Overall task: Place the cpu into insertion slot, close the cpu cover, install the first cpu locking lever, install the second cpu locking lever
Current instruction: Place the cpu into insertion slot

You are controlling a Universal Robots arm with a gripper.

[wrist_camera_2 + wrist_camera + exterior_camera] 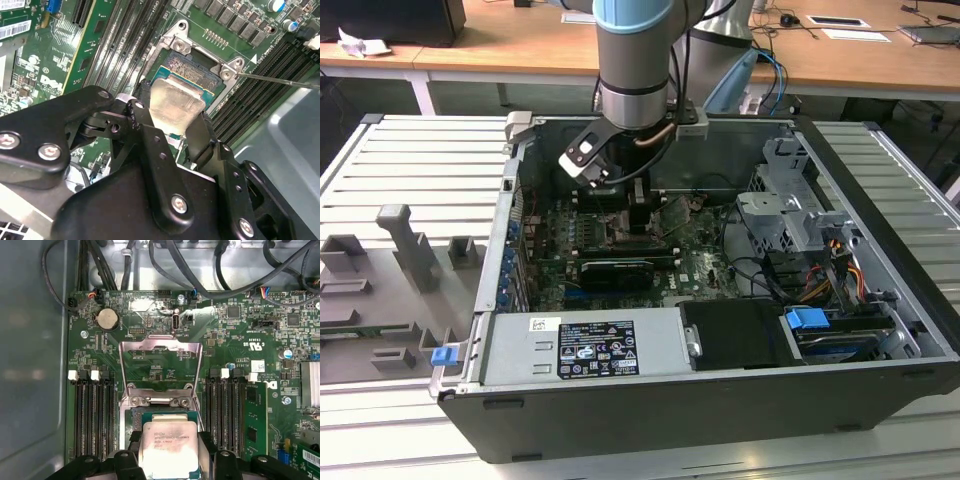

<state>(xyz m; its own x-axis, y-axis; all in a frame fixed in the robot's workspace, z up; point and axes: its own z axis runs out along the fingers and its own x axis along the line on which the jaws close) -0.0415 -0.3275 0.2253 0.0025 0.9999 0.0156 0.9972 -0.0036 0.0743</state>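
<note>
Currently we have the gripper [172,117] pinching the cpu [176,100] by two opposite edges, its black fingers [199,131] pressed one to each side. The chip sits over the insertion slot [192,67] in the green motherboard [235,340]. In the second wrist view a strip of the socket's contact field shows beyond the chip's edge, so we cannot tell whether the chip is seated or hangs just above. In the exterior view the gripper [638,215] reaches down into the open computer case [720,410], towards its far side. The cpu cover [161,362] is swung open, away from the socket, which leaves the opening free. A thin locking lever [280,81] juts out beside the socket, unlatched as far as we can judge. Memory slots [92,415] flank the socket on both sides. We judge the chip light, stiff and flat, with a smooth metal top that could slip in a weak pinch. Its underside and the socket's fine contacts look fragile, so the bare side edges are the place to hold it, level, without touching the underside.
</note>
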